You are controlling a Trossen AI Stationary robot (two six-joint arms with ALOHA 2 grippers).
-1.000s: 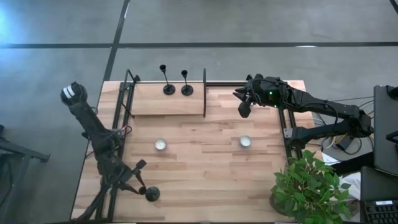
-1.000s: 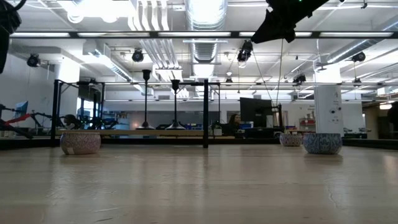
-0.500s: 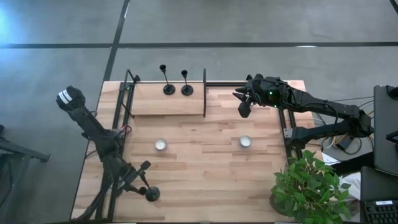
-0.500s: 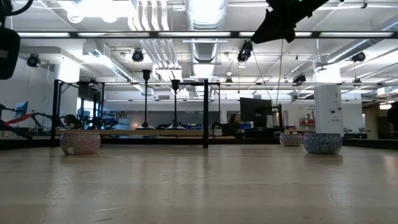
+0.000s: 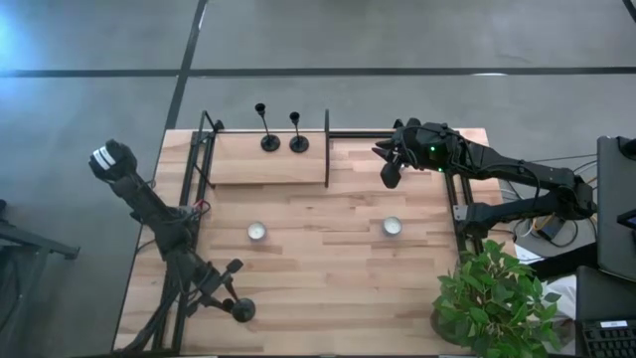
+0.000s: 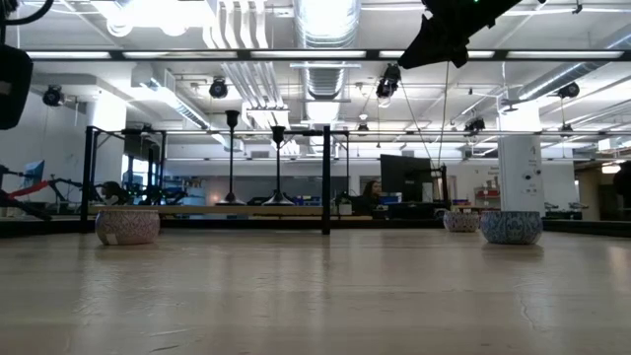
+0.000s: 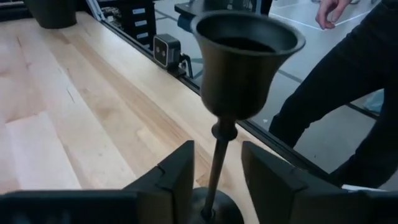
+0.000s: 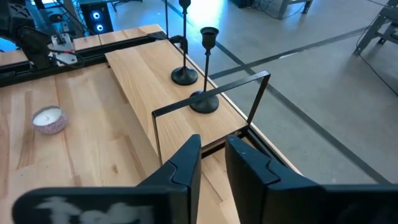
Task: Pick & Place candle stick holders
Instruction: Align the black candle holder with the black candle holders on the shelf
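Observation:
One black candle stick holder stands upright on its round base near the table's near-left corner. My left gripper is open and level with it, one finger on each side of the thin stem without touching it. Two more candle stick holders stand on their bases on a raised wooden shelf at the far left. My right gripper hovers high over the far right, its fingers a narrow gap apart with nothing between them.
Two low white tealights sit mid-table. A black metal frame borders the shelf. A potted plant stands at the near right corner. A person's dark leg is just beyond the table edge by the left gripper.
My left arm's elbow has swung a little toward the table's left and near edges. Its gripper has stayed at the candle stick holder by the near edge, and that holder has not moved.

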